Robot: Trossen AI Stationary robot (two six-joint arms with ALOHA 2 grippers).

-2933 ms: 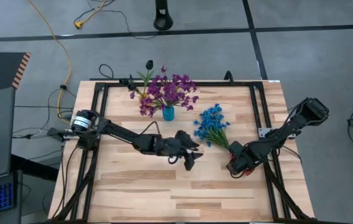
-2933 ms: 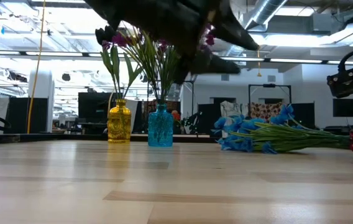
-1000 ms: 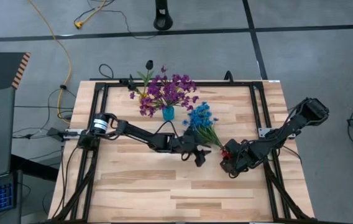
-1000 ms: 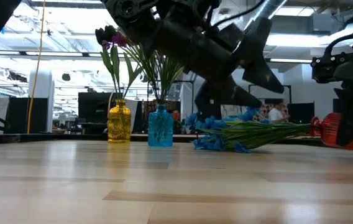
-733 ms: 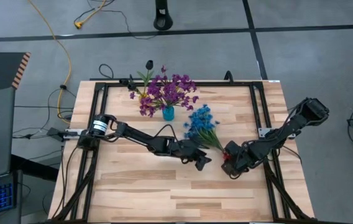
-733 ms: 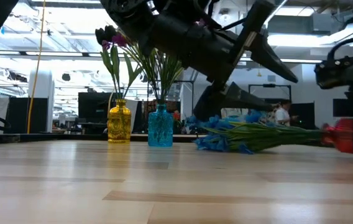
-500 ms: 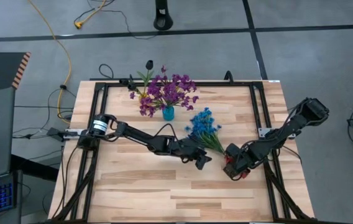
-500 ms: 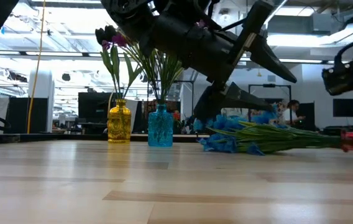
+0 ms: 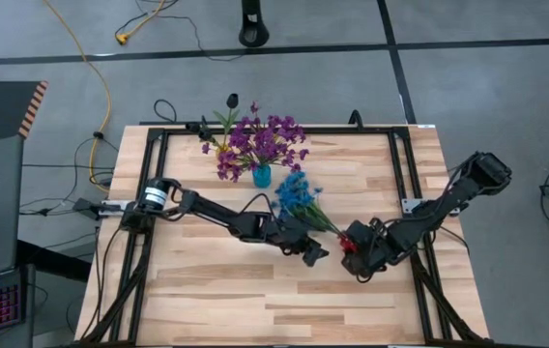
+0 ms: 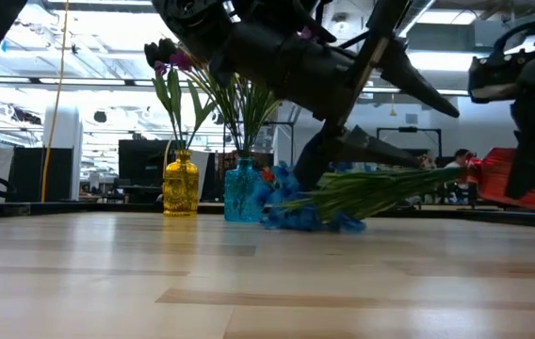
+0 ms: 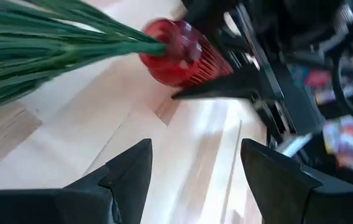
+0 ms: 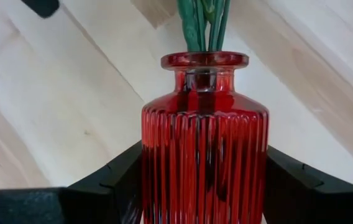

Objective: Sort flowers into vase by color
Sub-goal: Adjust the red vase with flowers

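Near the middle of the surface [image 9: 216,290], the right pincer [image 12: 204,171] holds a red ribbed glass vase [image 12: 204,143], tipped on its side, fingers either side of the body. Blue flowers [image 9: 296,193] have stems in its neck, heads lying close beside the blue vase [image 9: 262,176], which holds the purple flowers [image 9: 260,143]. Yellow vase [image 10: 181,184] behind has dark-blossom sprigs. Left pincer [image 11: 195,165] sits by the green stems [image 11: 46,40], jaws wide, holding nothing.

Handling judgement: sprigs are light and springy, thin stems bend easily, blossom clusters snag. Best grip is on the bunched stems just outside the vase neck, not the heads. Red vase is glass, smooth, probably slippery and breakable; ribbed body gives some bite. Stems may slide out while tilted.
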